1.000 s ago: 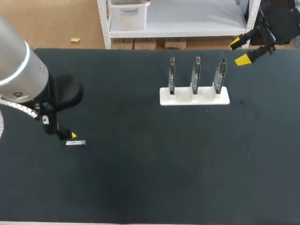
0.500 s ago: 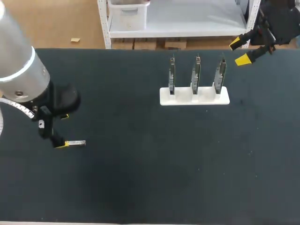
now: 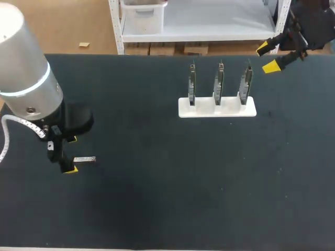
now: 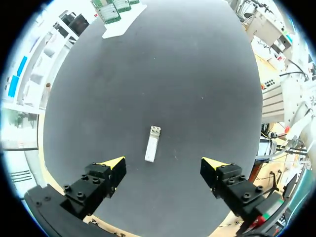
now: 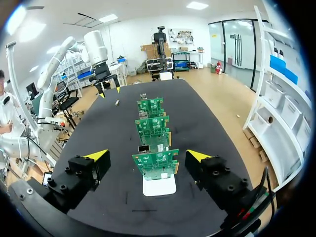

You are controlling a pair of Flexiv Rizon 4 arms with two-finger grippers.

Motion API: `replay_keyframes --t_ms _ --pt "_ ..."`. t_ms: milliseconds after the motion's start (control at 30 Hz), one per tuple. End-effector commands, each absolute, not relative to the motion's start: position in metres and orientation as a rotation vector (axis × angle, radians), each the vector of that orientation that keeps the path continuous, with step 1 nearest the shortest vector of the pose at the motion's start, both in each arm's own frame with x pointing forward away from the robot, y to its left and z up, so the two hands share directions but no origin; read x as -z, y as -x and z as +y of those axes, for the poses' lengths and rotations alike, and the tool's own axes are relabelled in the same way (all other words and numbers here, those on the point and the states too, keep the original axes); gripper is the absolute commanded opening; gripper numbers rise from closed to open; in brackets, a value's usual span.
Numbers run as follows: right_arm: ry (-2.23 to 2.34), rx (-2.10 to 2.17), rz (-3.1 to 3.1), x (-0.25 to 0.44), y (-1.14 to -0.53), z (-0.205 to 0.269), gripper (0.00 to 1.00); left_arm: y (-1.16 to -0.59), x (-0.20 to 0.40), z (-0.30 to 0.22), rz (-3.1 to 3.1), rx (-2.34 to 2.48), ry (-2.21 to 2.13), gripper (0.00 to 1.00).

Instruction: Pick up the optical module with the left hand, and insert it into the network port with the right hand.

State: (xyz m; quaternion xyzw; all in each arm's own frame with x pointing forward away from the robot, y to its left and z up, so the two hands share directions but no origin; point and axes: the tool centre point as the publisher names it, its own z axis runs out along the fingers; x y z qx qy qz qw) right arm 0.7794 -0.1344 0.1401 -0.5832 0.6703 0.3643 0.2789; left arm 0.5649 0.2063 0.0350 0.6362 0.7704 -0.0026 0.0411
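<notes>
Dark table [image 3: 157,198], optical module [image 4: 152,143] beneath left jaws

left arm [image 3: 27,78]: wrist pointing down, jaws wide apart | right arm [image 3: 314,22]: far right, jaws wide apart

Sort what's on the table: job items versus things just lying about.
Job: optical module; left gripper, open near it; right gripper, open; three circuit boards in a white stand.
Not the job: black table underneath.
</notes>
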Motion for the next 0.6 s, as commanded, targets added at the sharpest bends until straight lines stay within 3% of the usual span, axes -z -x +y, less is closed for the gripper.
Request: replay_keyframes --t_ms 33,600 --pt "1.562 -0.971 1.799 -0.140 -0.777 -0.134 1.00 -0.565 -0.031 0.207 2.358 -0.009 -1.978 1.00" --pt "1.562 -0.971 1.799 -0.140 -0.777 -0.134 1.00 -0.576 -0.004 0.208 2.339 0.017 -2.019 1.00"
